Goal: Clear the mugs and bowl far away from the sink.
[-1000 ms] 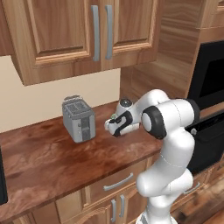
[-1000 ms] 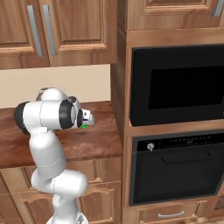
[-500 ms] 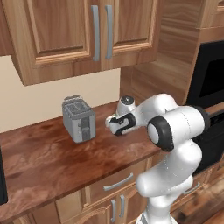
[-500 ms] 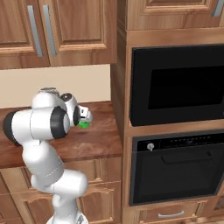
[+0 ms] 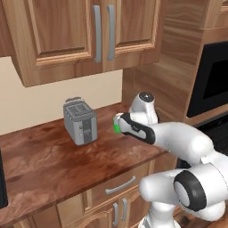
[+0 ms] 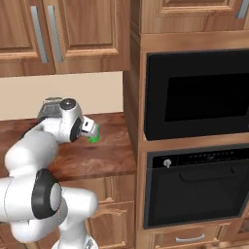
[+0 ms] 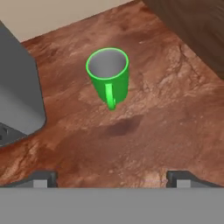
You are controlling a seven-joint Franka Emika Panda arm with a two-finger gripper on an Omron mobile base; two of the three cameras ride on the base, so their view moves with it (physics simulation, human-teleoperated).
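A bright green mug [image 7: 108, 72] stands upright on the brown wooden counter [image 7: 166, 109], its handle turned toward the hand camera. My gripper [image 7: 111, 177] is open, its two fingertips wide apart and short of the mug, with nothing between them. From the left base camera the green mug [image 5: 116, 125] peeks out at the tip of my gripper [image 5: 121, 124], to the right of the toaster. In the right base view the green mug [image 6: 93, 136] sits just beyond my gripper [image 6: 89, 129]. The red mug, the bowl and the sink are out of view.
A grey toaster [image 5: 80, 120] stands on the counter left of the mug, close to it in the hand view as the toaster [image 7: 17, 87]. A tall wood panel and a built-in black oven [image 6: 194, 92] close off the counter on the right. Wall cabinets [image 5: 89, 35] hang above.
The arm's elbow has swung down and toward the cameras while the hand stayed beside the green mug. The mug is in the same spot on the counter.
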